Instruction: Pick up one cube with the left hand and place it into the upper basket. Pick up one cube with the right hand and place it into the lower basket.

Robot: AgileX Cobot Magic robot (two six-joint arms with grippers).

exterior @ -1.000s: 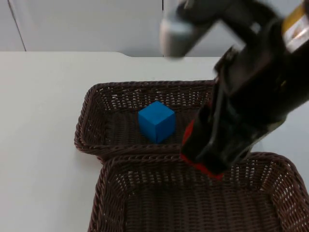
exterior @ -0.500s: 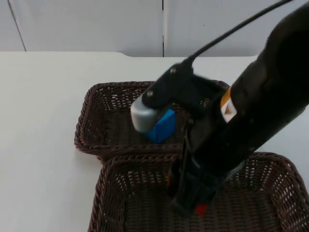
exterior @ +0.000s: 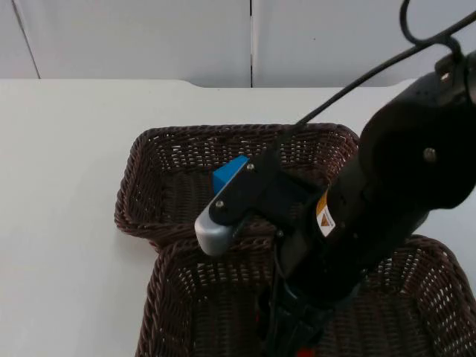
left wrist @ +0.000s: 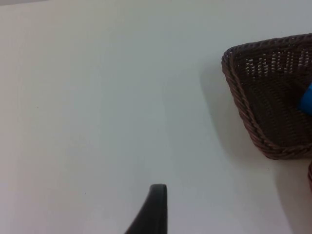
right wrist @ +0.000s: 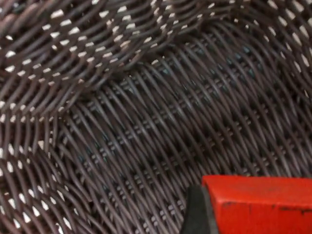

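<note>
Your right tool (exterior: 286, 343) reaches down inside the lower basket (exterior: 178, 297), clamped on the red cube (right wrist: 258, 204) just above the weave. Beyond, the blue cube (exterior: 227, 172) sits in the upper basket (exterior: 149, 186). Your left tool (left wrist: 148, 214) waits over bare counter (left wrist: 97, 97) (finger spread unclear).

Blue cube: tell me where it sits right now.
In the top view the blue cube lies inside the upper basket, partly hidden behind the right arm, whose right gripper reaches down into the lower basket.
</note>
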